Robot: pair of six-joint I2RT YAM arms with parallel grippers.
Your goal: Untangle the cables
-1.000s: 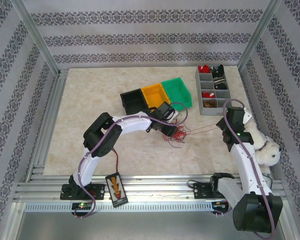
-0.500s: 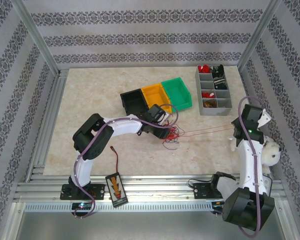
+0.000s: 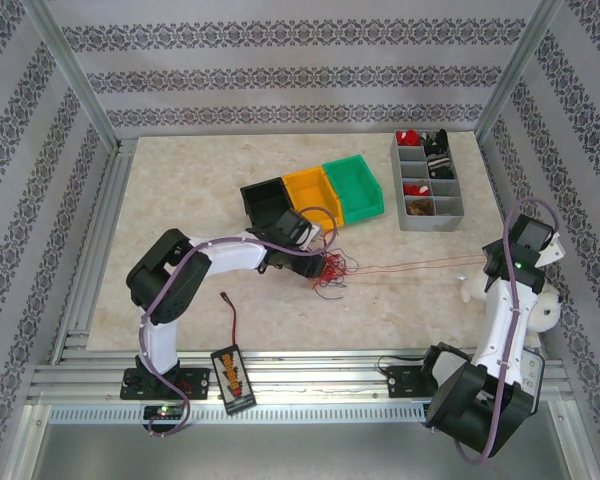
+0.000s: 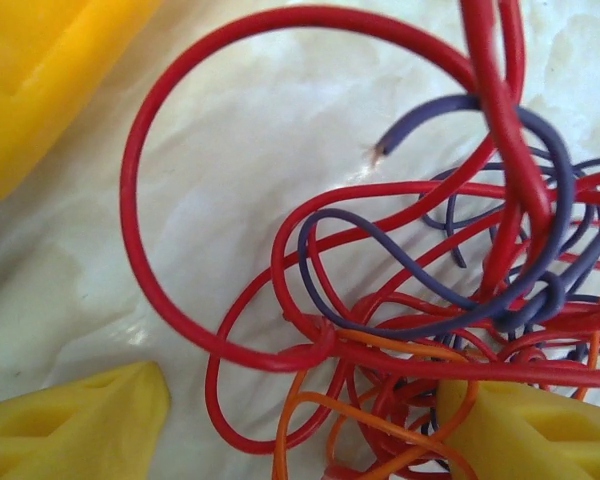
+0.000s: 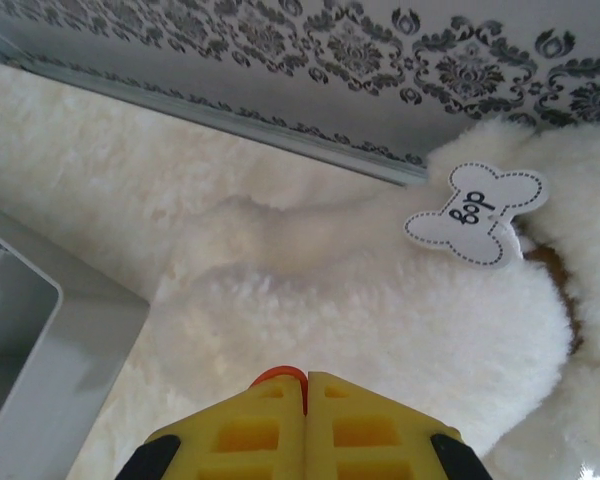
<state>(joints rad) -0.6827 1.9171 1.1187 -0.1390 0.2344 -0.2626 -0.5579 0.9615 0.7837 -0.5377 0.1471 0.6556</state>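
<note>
Cables (image 3: 328,268) knotted at your left gripper (image 4: 300,425), fingers apart, right gripper (image 5: 305,385) fingers together, clamped on red strand (image 5: 280,377), above plush dog (image 5: 380,320)

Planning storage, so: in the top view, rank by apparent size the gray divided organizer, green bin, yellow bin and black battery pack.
1. gray divided organizer
2. green bin and yellow bin, too alike to rank
3. black battery pack

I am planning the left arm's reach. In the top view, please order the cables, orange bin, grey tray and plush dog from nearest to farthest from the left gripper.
1. cables, at the left gripper fingertips.
2. orange bin, just behind it.
3. grey tray, back right.
4. plush dog, far right edge.
</note>
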